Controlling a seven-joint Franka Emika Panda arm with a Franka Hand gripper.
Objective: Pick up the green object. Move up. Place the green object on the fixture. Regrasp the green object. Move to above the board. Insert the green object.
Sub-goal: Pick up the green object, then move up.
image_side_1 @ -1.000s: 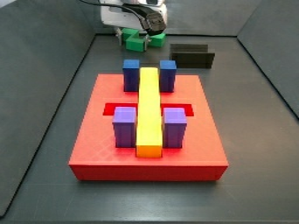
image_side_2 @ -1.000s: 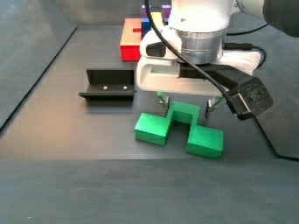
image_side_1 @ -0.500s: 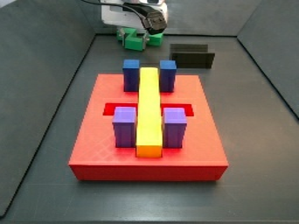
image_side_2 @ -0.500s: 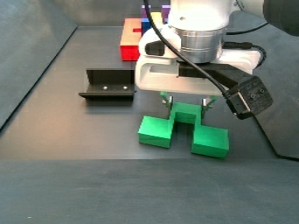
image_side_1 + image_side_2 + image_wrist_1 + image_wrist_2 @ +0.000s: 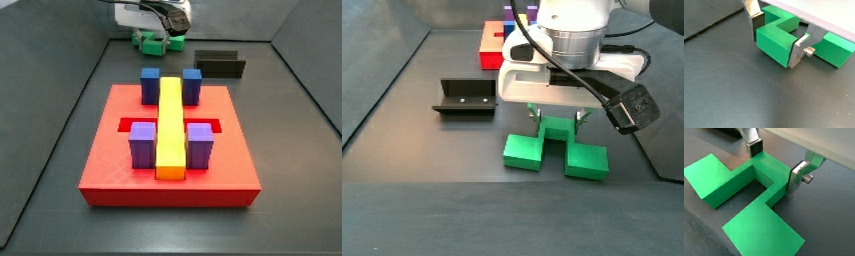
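The green object (image 5: 525, 152) is a bright green stepped piece lying low on the dark floor, with an arm out to each side. My gripper (image 5: 556, 118) stands straight over it, shut on its middle stem. In both wrist views the silver fingers (image 5: 801, 50) (image 5: 799, 177) press flat against opposite faces of the green object (image 5: 774, 44) (image 5: 724, 178). In a side view the gripper (image 5: 158, 30) and the green object (image 5: 156, 42) sit at the far end of the floor. The fixture (image 5: 462, 98) (image 5: 221, 63) stands apart to one side. The board (image 5: 167, 160) (image 5: 489, 45) is a red slab.
A long yellow bar (image 5: 170, 125), two blue blocks (image 5: 151, 82) and two purple blocks (image 5: 142, 143) stand on the board. Grey walls (image 5: 74, 90) close in the floor. A black cable and camera housing (image 5: 629, 108) hang off the wrist.
The green object has turned from a skewed pose to square under the gripper and shifted slightly sideways as the fingers closed on its stem. The arm has stayed over it.
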